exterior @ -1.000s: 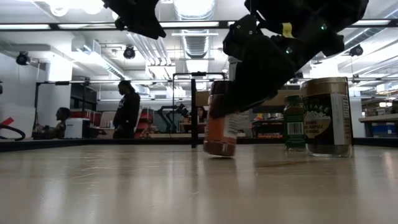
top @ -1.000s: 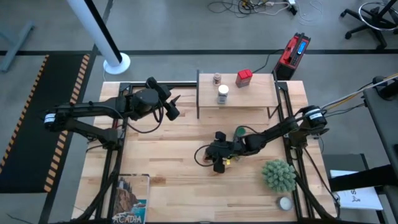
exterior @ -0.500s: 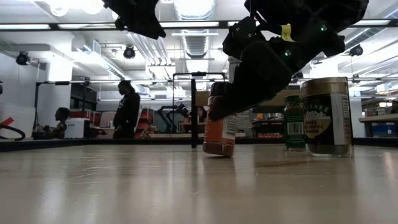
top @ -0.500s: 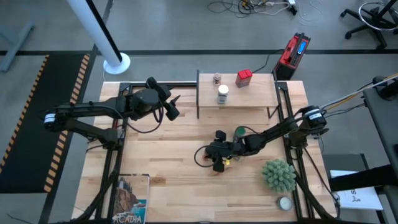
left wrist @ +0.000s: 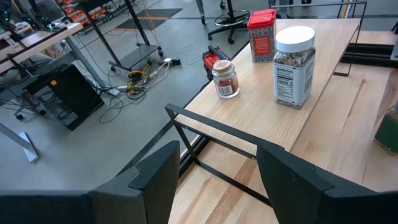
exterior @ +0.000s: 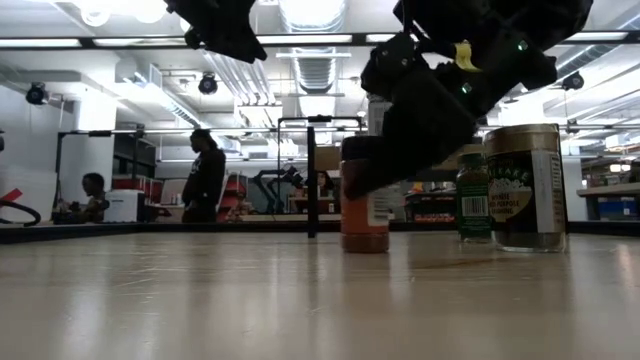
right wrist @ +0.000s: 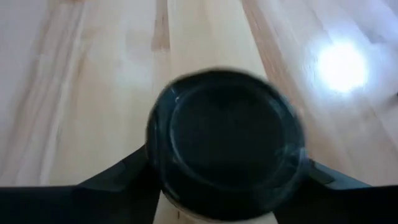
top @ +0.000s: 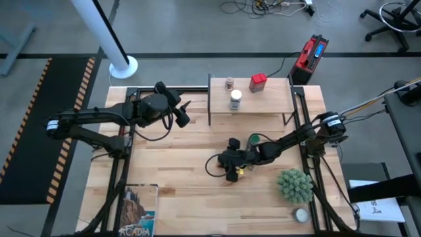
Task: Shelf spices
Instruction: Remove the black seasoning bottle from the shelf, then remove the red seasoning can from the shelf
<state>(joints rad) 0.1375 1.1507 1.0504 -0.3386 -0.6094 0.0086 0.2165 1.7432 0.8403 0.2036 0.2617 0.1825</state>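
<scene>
An orange spice jar with a black lid [exterior: 364,205] stands upright on the table's middle, with my right gripper [top: 230,162] shut on its top. On the shelf [top: 273,100] stand a red tin [top: 257,82], a small brown-lidded jar [top: 229,83] and a white-lidded jar [top: 235,100]. A green-lidded jar [top: 254,139] stands on the table beside my right arm. My left gripper [left wrist: 214,180] hangs open above the table, left of the shelf, holding nothing. My right gripper pinches the orange jar at its black lid [right wrist: 227,140], one finger [right wrist: 118,180] on each side. The fingers come from above, slanting down from the table's right. The jar stands upright with its base [exterior: 364,246] on the table.
A large gold-lidded jar [exterior: 527,185] stands on the table near the green-lidded one [exterior: 472,195]. A spiky green plant [top: 295,185] and a flat white round tin [top: 301,214] are at the near right. A book [top: 138,209] lies at the near left edge.
The orange jar in my right gripper has gone from tilted to upright, and its base now sits flat on the table. My right gripper has tipped with it and stayed shut on it.
</scene>
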